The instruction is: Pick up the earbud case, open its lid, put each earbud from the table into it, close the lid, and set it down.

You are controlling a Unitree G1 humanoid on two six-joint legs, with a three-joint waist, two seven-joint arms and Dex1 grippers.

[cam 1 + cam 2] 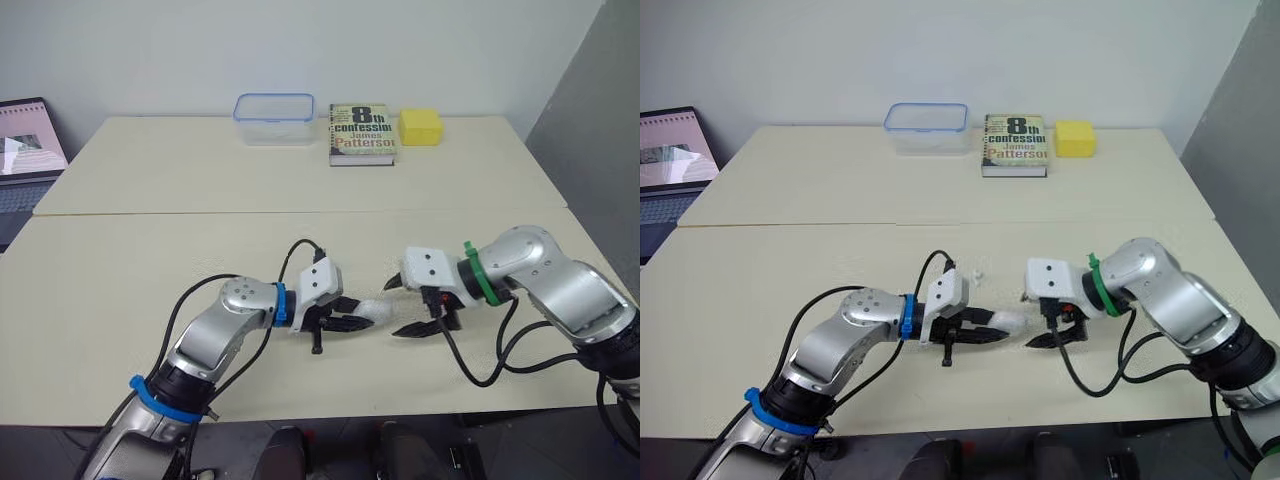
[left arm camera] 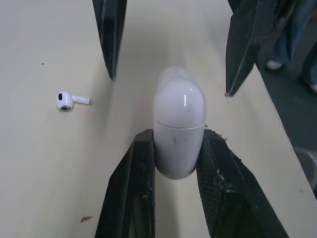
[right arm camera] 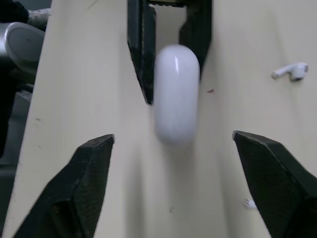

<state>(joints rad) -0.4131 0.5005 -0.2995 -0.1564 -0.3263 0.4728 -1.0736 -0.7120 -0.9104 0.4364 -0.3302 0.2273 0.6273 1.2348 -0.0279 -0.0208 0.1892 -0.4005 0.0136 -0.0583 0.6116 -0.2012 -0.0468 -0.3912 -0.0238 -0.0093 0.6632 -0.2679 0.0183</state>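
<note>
My left gripper (image 1: 360,319) is shut on the white earbud case (image 1: 381,310) and holds it just above the table near the front, with the lid closed and pointing right. Facing it from the right is my right gripper (image 1: 397,307), open, its fingertips just short of the case's free end and touching nothing. In the left wrist view the case (image 2: 179,124) is pinched at its lower half. One white earbud (image 2: 69,100) lies on the table just behind the case, also seen as a small white earbud (image 1: 982,272). A second small white piece (image 3: 249,203) lies near it; I cannot identify it.
Along the far edge of the table stand a clear plastic container (image 1: 273,118), a paperback book (image 1: 362,133) and a yellow block (image 1: 421,126). An open laptop (image 1: 25,150) sits off the far left. The table's front edge runs close below both grippers.
</note>
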